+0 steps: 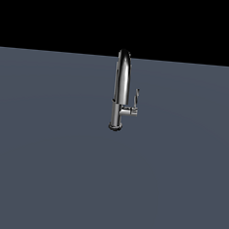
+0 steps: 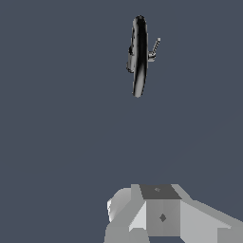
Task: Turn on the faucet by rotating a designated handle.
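Grey floor holds faucet (image 1: 121, 90), handle (image 1: 136, 97) well apart from pincer (image 2: 161, 213), grip state unclear

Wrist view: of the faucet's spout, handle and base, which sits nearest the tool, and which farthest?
1. Spout: its arched free end reaches closest toward the tool.
2. Handle and base: they sit farther off, on opposite sides of the spout, and are too close to call.

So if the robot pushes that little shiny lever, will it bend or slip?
The handle looks like stiff chrome, so it probably swings rather than bends. Thin and glossy, it may be slippery. The faucet seems fixed at its base, so tipping is unlikely.
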`<state>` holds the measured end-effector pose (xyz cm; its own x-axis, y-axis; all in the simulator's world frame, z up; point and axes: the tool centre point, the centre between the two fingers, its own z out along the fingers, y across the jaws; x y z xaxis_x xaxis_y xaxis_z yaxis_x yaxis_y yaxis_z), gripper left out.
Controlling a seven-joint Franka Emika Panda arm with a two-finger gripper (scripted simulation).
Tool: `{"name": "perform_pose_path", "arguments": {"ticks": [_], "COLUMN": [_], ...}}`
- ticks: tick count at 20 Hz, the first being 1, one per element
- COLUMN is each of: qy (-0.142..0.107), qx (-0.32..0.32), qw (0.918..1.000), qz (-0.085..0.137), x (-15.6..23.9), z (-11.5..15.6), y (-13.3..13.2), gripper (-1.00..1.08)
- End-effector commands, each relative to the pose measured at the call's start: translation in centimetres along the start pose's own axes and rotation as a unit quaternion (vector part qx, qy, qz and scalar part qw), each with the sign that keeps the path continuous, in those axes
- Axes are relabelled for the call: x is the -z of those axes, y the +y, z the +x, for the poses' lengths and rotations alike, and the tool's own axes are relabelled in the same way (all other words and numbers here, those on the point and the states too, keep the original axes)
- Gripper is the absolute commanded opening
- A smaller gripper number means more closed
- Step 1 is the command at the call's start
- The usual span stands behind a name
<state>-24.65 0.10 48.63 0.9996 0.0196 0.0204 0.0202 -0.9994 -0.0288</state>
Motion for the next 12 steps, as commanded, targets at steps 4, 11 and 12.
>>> {"name": "perform_pose_path", "arguments": {"ticks": [4, 11, 12], "qy": [-0.001, -0.015, -0.018], "qx": [-0.001, -0.015, -0.018], "qw": [1.0000, 0.9997, 0.9995], "qz": [0.001, 0.014, 0.017], "x": [0.0, -0.1, -0.1], "z": [0.1, 1.4, 1.6], "y": [0.0, -0.1, -0.1], "gripper": [-1.00, -1.00, -1.00]}}
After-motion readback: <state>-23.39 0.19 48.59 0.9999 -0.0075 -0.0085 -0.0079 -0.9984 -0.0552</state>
